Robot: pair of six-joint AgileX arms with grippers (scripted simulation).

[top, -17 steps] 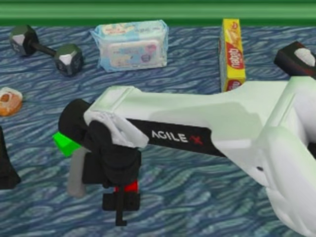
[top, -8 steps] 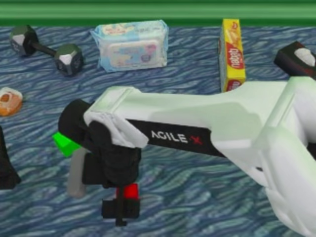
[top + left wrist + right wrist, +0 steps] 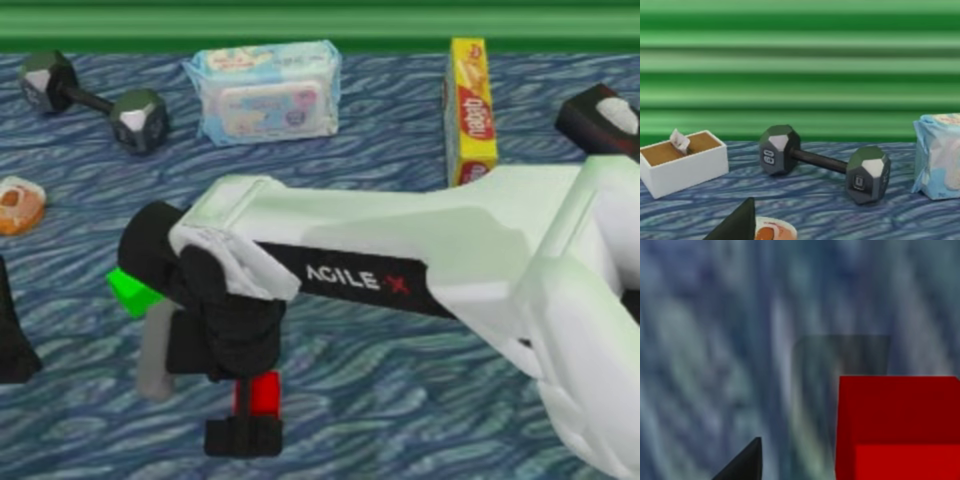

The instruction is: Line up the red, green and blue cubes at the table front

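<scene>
We count one red cube point(image 3: 264, 392) on the table by our right claw point(image 3: 245, 425) at lower left, one green cube point(image 3: 132, 292).

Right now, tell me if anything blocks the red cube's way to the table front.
Nothing visible does. The red cube sits at the right gripper, with only bare table around it; the green cube lies off to the left.

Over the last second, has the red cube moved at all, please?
Yes: the red cube has shifted toward the table's front edge, away from the unmoved green cube.
</scene>
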